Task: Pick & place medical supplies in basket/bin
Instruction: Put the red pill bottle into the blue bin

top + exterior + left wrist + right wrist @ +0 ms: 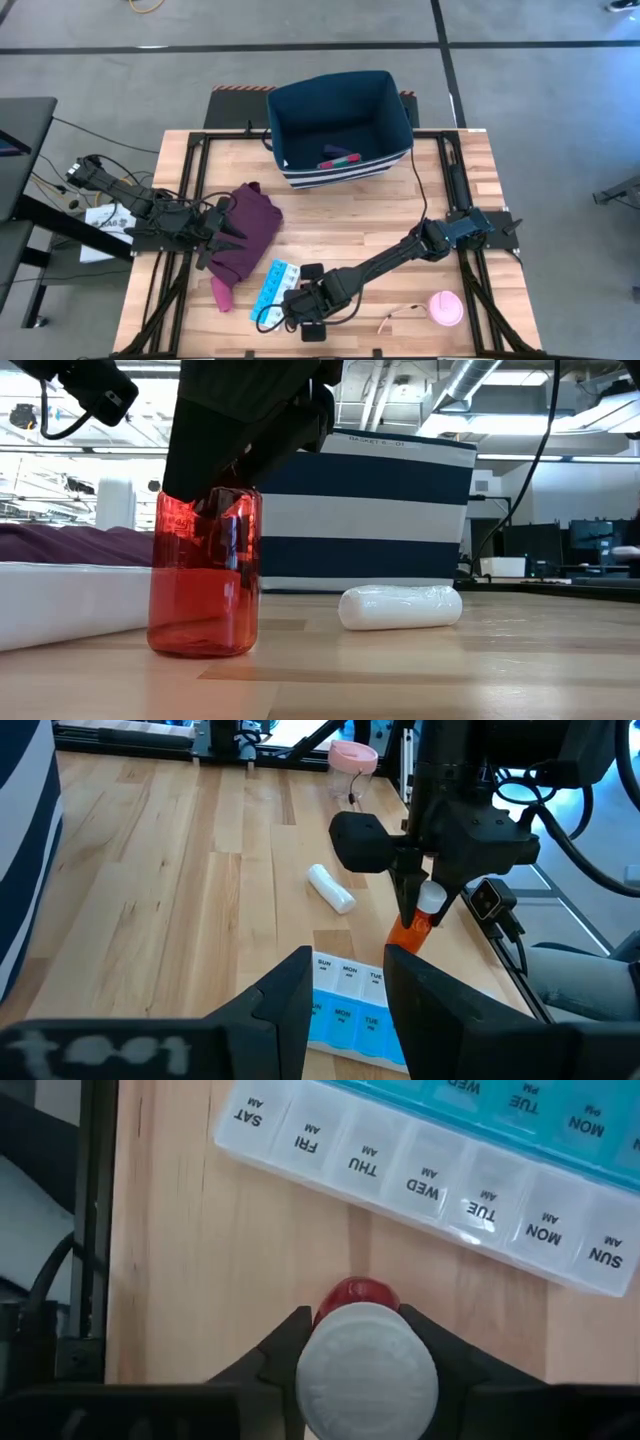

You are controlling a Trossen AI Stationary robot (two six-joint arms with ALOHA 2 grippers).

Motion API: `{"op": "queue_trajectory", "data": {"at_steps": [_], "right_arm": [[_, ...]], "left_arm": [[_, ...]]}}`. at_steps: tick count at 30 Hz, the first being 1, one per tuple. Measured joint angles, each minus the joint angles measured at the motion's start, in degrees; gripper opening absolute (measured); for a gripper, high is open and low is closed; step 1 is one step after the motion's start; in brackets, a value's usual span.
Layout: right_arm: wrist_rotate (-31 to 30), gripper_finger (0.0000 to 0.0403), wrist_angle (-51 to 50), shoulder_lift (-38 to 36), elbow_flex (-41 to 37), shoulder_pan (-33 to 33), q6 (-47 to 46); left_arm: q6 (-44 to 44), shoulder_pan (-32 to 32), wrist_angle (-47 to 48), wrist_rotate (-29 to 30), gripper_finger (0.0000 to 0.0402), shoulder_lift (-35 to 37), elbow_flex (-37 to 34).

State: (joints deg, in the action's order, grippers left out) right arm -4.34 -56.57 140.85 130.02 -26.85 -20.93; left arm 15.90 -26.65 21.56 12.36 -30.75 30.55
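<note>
Early going: we saw two items already in the bin [300, 110]. Right hand [367, 1342] clamped the red bottle [204, 575] near table [340, 215] edge; organizer [274, 282], white piece [331, 887], pink-lidded clear jar left. Left hand [345, 982] apart, idle.

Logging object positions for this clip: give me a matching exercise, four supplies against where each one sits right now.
Things:
1. red pill bottle
2. pill organizer
3. pink-lidded clear jar
4. teal-white-red box

Places:
A. inside the blue bin
B. on the table's near right corner, apart from both arms
C. upright on the wood, its white cap between the right tool's fingers
D. flat on the wood between the maroon cloth and the right tool

Pairs: 1-C, 2-D, 3-B, 4-A
</note>
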Motion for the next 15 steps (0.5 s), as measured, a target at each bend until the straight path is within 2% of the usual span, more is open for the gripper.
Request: {"op": "queue_trajectory", "data": {"at_steps": [4, 8, 12, 15], "right_arm": [[0.14, 0.0112, -1.44, -1.03, 0.49, 0.0, 1.73], [-0.89, 0.0129, -6.82, -3.28, 4.52, -0.01, 4.25], [-8.74, 0.0127, -10.59, -8.36, 4.24, 0.31, 10.75], [-20.87, 0.012, -13.11, -13.81, 4.27, 0.97, 19.0]], "left_arm": [[0.0, 0.0, -0.02, 0.0, 0.0114, -0.01, 0.0], [0.0, 0.0, -1.11, 0.02, 0.0114, 0.0, 0.0], [-0.04, 0.0, -3.07, 0.27, 0.0114, 0.01, 0.0], [-0.04, 0.0, -3.76, 1.04, 0.0114, -0.01, 0.02]]}}
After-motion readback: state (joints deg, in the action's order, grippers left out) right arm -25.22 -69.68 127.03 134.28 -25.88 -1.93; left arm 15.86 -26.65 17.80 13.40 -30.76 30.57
